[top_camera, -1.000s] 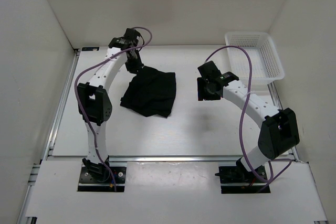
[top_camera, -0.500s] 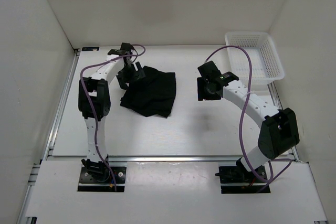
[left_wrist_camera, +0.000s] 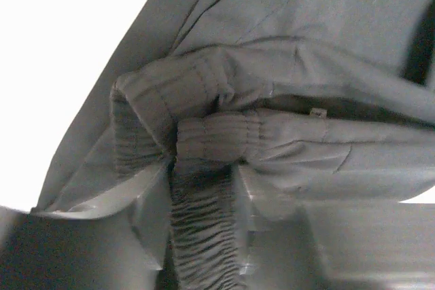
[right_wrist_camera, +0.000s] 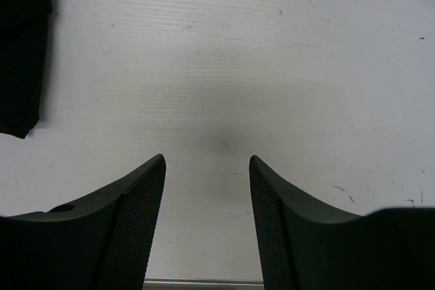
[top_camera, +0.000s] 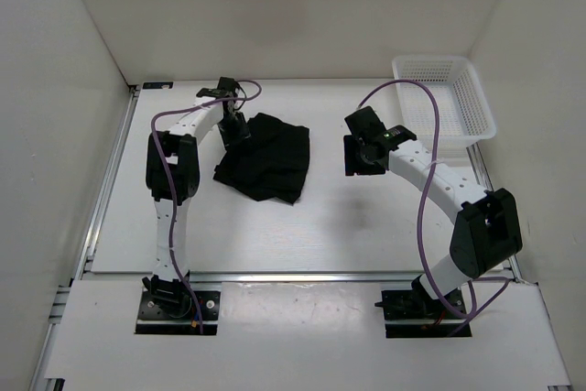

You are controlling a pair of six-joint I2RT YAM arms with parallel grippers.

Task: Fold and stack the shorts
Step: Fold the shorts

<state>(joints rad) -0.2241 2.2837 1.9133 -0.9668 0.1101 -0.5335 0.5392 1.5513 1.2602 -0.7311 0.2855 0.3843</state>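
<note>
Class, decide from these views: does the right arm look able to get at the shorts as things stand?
Probably yes. Only bare table lies between the right claw, open and empty, and the shorts. The left claw sits at their opposite side, with the fabric between its fingers.

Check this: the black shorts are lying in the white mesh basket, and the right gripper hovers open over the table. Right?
Not quite. The black shorts lie on the table left of centre, not in the white mesh basket at far right; the top external view shows it. The right gripper does hover open over the table.
</note>
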